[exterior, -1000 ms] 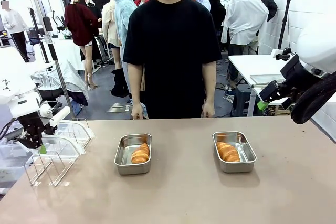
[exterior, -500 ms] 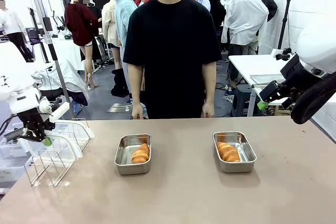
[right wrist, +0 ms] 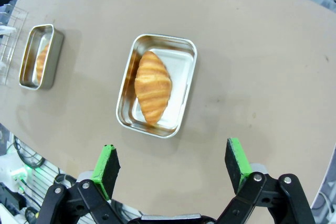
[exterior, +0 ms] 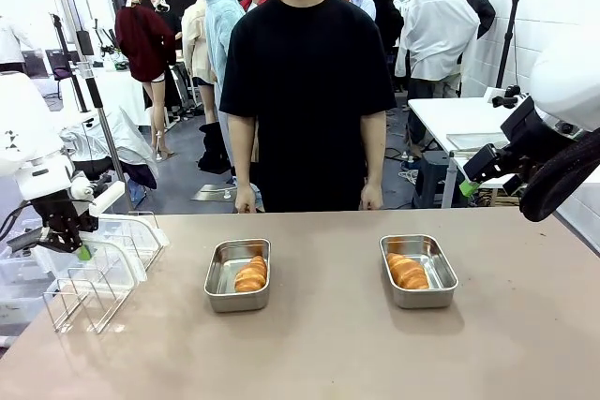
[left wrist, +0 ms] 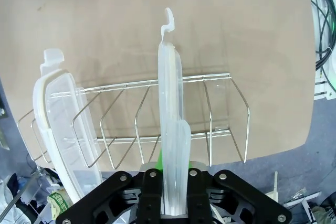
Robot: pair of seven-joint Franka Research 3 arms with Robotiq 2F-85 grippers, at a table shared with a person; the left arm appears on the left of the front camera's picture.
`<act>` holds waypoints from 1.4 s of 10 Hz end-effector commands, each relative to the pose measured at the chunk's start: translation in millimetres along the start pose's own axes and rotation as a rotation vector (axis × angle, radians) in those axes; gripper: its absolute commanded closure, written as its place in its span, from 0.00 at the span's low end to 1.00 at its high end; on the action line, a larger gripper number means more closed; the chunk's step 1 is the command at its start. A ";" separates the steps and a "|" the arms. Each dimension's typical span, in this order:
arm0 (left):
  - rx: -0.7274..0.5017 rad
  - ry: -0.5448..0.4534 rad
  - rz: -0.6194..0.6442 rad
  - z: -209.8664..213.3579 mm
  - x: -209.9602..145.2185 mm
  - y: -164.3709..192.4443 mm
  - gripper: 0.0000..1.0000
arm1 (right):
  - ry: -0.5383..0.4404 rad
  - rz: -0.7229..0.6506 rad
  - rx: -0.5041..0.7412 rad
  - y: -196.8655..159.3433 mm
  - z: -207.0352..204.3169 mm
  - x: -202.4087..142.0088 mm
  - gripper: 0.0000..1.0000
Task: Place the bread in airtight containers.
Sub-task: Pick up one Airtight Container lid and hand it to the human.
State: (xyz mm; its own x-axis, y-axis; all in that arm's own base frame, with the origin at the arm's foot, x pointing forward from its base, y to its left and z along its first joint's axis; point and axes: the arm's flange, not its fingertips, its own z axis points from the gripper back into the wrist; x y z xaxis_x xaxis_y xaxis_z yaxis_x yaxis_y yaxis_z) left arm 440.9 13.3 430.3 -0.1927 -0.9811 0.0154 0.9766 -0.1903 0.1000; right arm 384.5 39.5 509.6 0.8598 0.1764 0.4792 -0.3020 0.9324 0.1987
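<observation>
Presently, 2 small rectangular stainless-steel tins with rounded corners are seen on the brown bench [exterior: 328, 353], well apart and both without lids. The left tin [exterior: 217, 278] is set near the bench's middle and the right tin [exterior: 439, 274] towards the robot's right. 1 golden-brown ridged croissant roll is laid in each: the left roll [exterior: 250, 274] lies against its tin's right wall, the right roll [exterior: 407, 271] in its tin's left half.

At the bench's left edge a wire rack [exterior: 89, 292] is stood. The left fingers [exterior: 82, 249] are held above this rack. In the left wrist view they are closed on a translucent clear plastic clip lid [left wrist: 170, 108], which is stood on edge among the rack's wires. A 2nd translucent lid [left wrist: 58, 124] is leaned in a slot at the picture's left.

The right fingers [exterior: 468, 186] are raised over the bench's right side, parted wide and gripping nothing. Between their green pads [right wrist: 107, 162] the right tin is seen below. A person in a black T-shirt [exterior: 309, 91] is stood at the far edge.
</observation>
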 end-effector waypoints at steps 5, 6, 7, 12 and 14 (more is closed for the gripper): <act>0.038 -0.080 -0.127 83.5 1.9 -42.0 1.00 | 0.001 0.000 0.000 -0.3 -0.4 0.9 0.00; 0.040 -0.082 -0.132 85.9 1.5 -43.1 1.00 | 0.001 0.000 0.000 -0.3 -0.4 0.9 0.00; 0.040 -0.082 -0.132 85.9 1.5 -43.1 1.00 | 0.001 0.000 0.000 -0.3 -0.4 0.9 0.00; 0.168 -0.068 -0.174 149.5 7.0 -72.4 1.00 | 0.001 0.000 0.000 -0.3 -0.4 0.9 0.00; 0.239 -0.098 -0.258 161.9 20.2 -76.9 1.00 | 0.001 0.000 0.000 -0.3 -0.4 0.9 0.00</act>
State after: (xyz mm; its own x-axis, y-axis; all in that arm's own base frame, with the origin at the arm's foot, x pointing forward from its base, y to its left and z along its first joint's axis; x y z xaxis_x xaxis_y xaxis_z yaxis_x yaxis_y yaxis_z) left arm 348.4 17.0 582.4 -0.3795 -0.9247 0.0304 0.8897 -0.3558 0.2860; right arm 384.5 39.5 509.7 0.8597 0.1763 0.4794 -0.3020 0.9324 0.1986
